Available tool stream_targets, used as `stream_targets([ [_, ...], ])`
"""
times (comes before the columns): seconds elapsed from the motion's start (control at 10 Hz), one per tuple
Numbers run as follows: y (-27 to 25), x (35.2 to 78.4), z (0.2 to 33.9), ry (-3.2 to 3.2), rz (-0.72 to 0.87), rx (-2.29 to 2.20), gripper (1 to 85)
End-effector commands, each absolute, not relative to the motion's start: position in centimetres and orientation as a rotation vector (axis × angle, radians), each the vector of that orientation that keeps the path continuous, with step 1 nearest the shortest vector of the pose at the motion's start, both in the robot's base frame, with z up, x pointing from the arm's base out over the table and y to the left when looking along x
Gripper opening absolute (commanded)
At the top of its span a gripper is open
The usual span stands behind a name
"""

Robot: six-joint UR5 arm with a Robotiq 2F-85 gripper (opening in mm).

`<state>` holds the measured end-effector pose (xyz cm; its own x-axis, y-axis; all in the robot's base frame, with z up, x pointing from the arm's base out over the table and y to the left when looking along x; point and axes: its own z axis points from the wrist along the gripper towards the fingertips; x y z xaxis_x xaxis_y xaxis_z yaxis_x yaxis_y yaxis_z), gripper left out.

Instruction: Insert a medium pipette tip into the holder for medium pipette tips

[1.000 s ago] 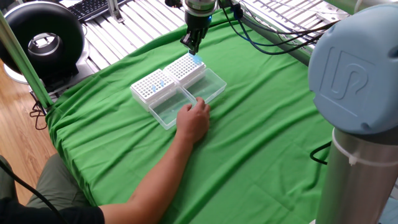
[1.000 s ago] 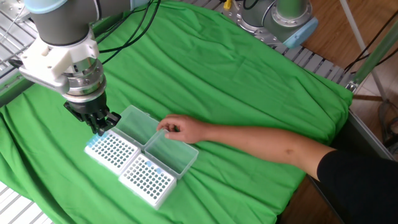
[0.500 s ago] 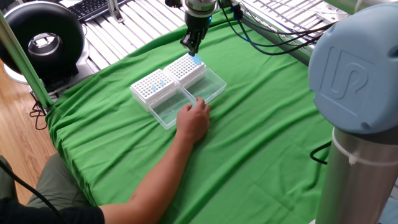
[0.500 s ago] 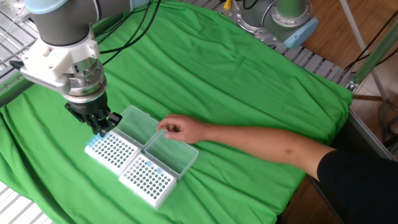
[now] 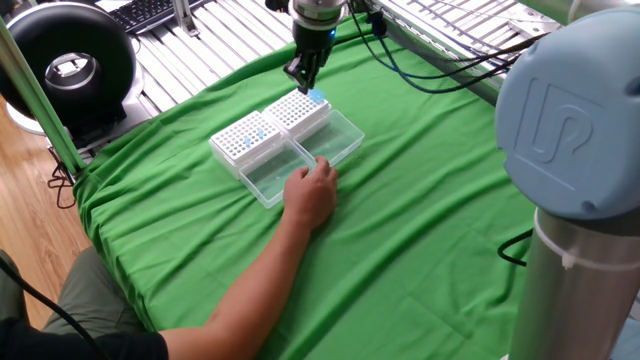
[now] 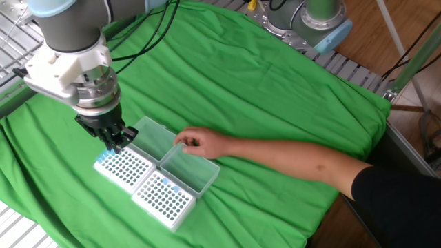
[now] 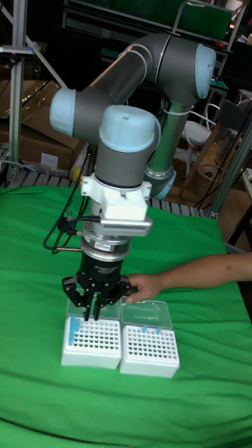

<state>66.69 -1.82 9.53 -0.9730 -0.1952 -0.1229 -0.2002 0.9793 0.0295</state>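
Two white racks lie side by side on the green cloth, their clear lids folded open. The holder for medium pipette tips (image 5: 298,110) (image 6: 124,167) (image 7: 91,341) is a block with a dense grid of holes. A few blue tips (image 5: 317,97) stand at one corner of it. My gripper (image 5: 303,78) (image 6: 115,143) (image 7: 92,311) hangs just above that holder's far edge, pointing straight down. Its fingers are drawn together but not quite shut. Whether a medium pipette tip is pinched between them is too small to make out.
The second rack (image 5: 245,140) (image 6: 163,198) (image 7: 149,348) touches the holder and carries a few blue tips. A person's hand (image 5: 312,190) (image 6: 196,143) rests on the open clear lids (image 5: 300,160). A black round device (image 5: 68,65) stands off the cloth's far left corner.
The gripper has shifted a little sideways over the holder's edge and stayed not quite shut. The person's hand and both racks have not moved.
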Motion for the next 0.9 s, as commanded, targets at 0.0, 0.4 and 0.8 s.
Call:
stream_targets([
  [0.0,2.7,66.4,9.8,3.031,0.095,-0.128,22.7],
  [0.4,7.1,65.4,10.2,3.072,0.073,0.022,22.7],
  [0.8,8.8,64.6,9.3,3.061,0.079,0.055,28.3],
])
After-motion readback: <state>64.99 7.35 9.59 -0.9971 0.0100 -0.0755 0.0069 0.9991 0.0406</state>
